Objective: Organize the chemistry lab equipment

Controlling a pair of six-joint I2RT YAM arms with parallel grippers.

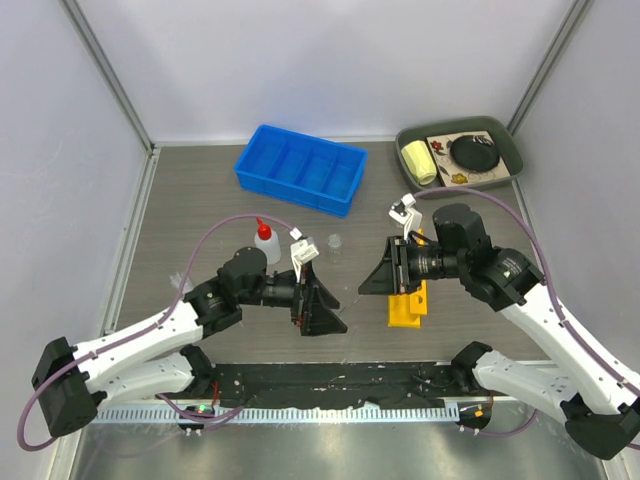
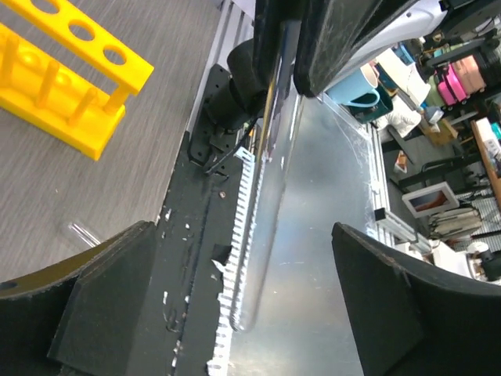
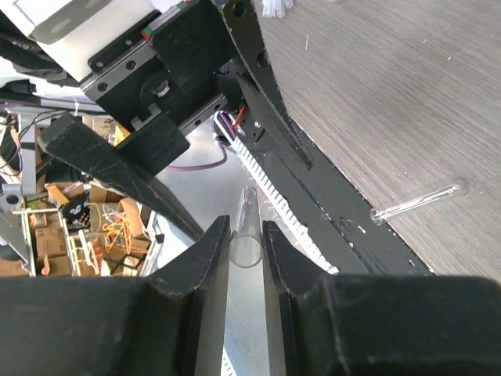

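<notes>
Grey worktop point(image 1: 180, 200) carries your yellow test-tube rack point(image 1: 408, 308) beneath the right arm. Your right gripper point(image 3: 245, 235) pinches a clear test tube point(image 3: 249, 205); your left gripper point(image 2: 243, 258) is spread wide, with the tube between its fingers.

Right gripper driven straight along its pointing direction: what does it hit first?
Likely the left gripper, facing it with fingers open around the clear tube the right gripper holds. Gap looks short; depth unclear.
</notes>
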